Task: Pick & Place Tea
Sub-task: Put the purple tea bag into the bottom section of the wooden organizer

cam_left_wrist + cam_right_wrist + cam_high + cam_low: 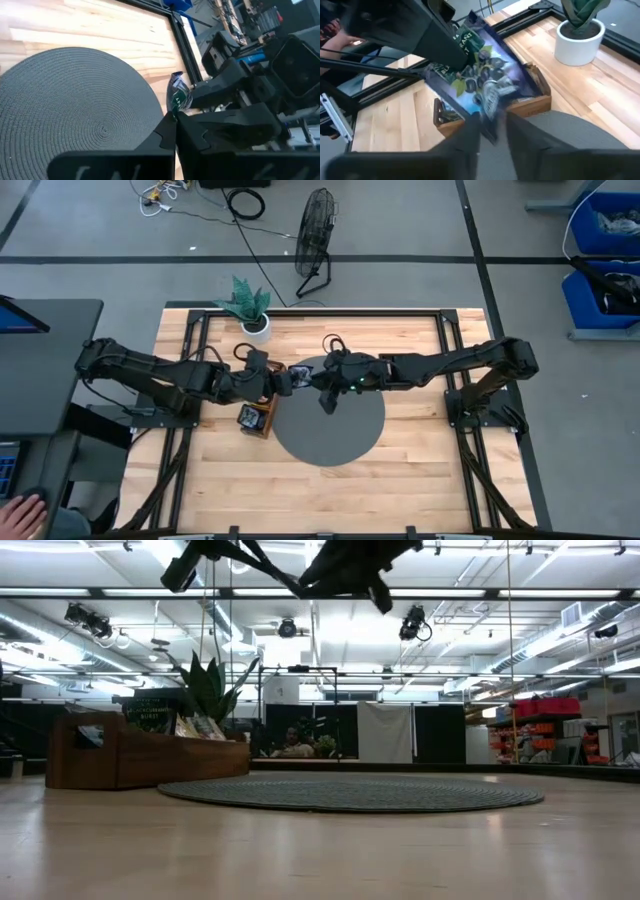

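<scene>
On wooden table, grey mat

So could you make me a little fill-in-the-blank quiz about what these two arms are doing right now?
1. Both grippers meet above the round grey ____.
2. The left gripper is shut on a dark blue tea ____.
3. The wooden tray sits on the mat's ____ side in the high view.
4. A potted ____ stands at the table's far edge.

Missing: mat; sachet; left; plant

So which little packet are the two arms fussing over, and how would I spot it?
Start at the round dark grey mat in the middle of the wooden table. Above its top-left edge the two arms meet, the left tool shut on a tea sachet, the right tool at its other edge. It is dark blue with berries and leaves printed on it, held in the air, unlike those in the wooden tray.
</scene>
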Tool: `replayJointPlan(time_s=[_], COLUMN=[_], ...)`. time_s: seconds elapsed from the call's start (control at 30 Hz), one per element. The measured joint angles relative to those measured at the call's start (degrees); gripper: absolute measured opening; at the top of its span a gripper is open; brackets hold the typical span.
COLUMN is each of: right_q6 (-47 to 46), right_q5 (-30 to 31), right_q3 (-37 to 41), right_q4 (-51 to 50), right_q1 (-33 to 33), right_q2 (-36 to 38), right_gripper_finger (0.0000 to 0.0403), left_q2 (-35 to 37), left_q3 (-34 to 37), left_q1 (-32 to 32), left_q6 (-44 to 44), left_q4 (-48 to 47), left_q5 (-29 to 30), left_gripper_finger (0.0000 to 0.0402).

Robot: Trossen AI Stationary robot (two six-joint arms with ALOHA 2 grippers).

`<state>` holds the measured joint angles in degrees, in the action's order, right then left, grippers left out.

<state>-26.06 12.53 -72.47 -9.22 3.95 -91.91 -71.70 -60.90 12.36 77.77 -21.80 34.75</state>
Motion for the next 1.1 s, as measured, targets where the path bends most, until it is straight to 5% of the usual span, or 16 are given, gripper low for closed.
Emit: replayJointPlan(time_s=[0.23, 0.4, 0.77, 1.1], right_q6=[0.6, 1.3, 1.2, 0.2], right_q5=[-0.3, -0.6, -0.5, 0.5], right_q3=[0.0, 0.0, 0.0, 0.0], right_q4=[-5.4, -8.7, -14.2, -14.5], right_q1=[0.2, 0.4, 1.2, 2.9], right_q2=[5.8, 9.8, 12.0, 11.4], right_gripper_finger=[0.0181, 0.0217, 0.0213, 0.0205], left_q2=[4.9, 9.4, 13.3, 11.0], left_q3=[0.0, 0.0, 0.0, 0.5], left_q1=[0.0, -0.1, 1.3, 4.5], left_q6=[-0.9, -0.1, 5.2, 7.8], left_q4=[-6.4, -14.0, -31.6, -45.8], left_q5=[-1.1, -5.7, -16.6, -19.7], left_gripper_finger=[0.0002, 0.0002, 0.0001, 0.0001])
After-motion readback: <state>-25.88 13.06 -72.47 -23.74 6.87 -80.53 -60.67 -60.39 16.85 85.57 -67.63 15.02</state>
